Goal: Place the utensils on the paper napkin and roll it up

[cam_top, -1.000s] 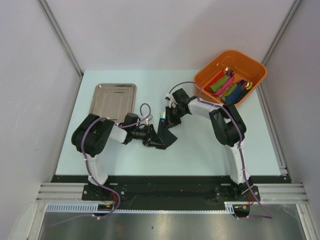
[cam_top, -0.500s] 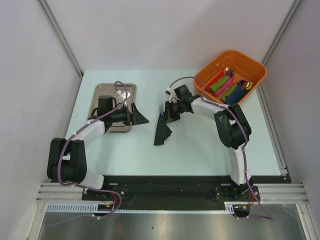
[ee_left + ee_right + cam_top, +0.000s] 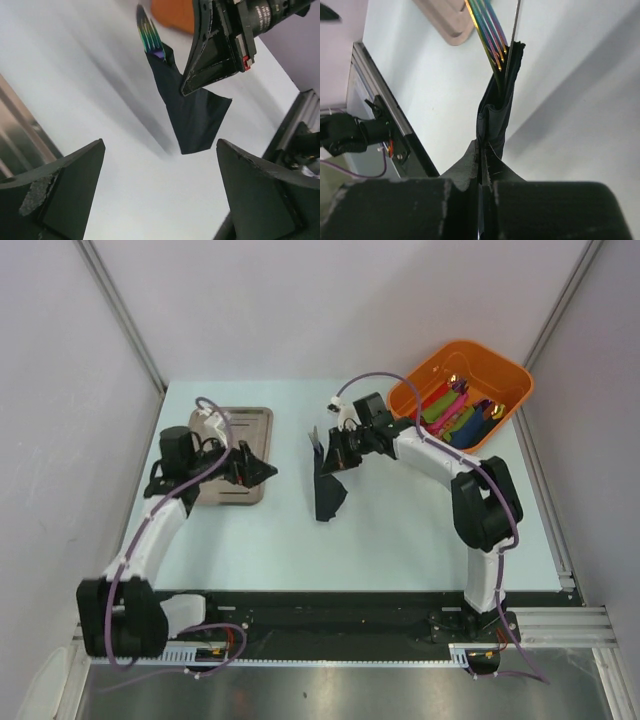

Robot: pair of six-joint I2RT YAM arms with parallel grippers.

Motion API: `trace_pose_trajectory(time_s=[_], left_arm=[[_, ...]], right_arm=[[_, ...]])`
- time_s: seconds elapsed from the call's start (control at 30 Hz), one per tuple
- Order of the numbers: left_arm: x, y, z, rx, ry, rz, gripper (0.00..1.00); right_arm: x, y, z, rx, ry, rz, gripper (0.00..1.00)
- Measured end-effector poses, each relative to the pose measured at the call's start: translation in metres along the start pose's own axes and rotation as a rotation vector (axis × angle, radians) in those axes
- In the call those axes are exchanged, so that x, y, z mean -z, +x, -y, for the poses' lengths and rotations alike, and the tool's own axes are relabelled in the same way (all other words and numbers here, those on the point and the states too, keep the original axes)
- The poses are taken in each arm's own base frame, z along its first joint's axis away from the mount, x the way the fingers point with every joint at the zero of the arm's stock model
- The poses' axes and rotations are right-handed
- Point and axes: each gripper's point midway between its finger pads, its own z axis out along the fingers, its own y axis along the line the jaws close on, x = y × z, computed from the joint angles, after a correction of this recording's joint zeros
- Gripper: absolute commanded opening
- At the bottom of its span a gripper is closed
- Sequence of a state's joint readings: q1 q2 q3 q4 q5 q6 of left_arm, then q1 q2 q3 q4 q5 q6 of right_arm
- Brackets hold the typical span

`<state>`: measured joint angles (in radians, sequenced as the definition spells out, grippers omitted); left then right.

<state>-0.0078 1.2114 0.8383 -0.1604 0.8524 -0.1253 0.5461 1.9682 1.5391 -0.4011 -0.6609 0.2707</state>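
The paper napkin's [image 3: 328, 492] loose tail hangs toward the table's [image 3: 400, 540] near edge. Above it my right gripper [image 3: 338, 452] is clamped on the half-rolled bundle — the utensils [image 3: 148, 36] poke out toward the far edge. My left gripper [image 3: 252, 468], jaws spread and empty, sits leftward over the tray's [image 3: 245, 418] right edge — facing the bundle's long side.

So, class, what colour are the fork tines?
Slim metal fork tines: iridescent green-purple rainbow; clearest in right wrist view.
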Motion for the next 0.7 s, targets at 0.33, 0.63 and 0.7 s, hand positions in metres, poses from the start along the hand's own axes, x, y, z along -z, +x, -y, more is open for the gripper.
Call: trace_pose_trajectory(time_s=[0.33,0.63,0.7], left_arm=[[0.051,-0.035,0.076,-0.436,0.190,0.206,0.95],[0.047,-0.017,0.127,-0.439,0.456,0.146,0.88],[0.046,-0.009,0.150,-0.468,0.529,0.131,0.84]], right_arm=[[0.074,-0.032,-0.094,0.289,-0.121,0.117,0.00],[0.136,-0.021,-0.167,0.498,-0.207,0.206,0.00],[0.144,-0.016,-0.180,0.532,-0.224,0.216,0.00]])
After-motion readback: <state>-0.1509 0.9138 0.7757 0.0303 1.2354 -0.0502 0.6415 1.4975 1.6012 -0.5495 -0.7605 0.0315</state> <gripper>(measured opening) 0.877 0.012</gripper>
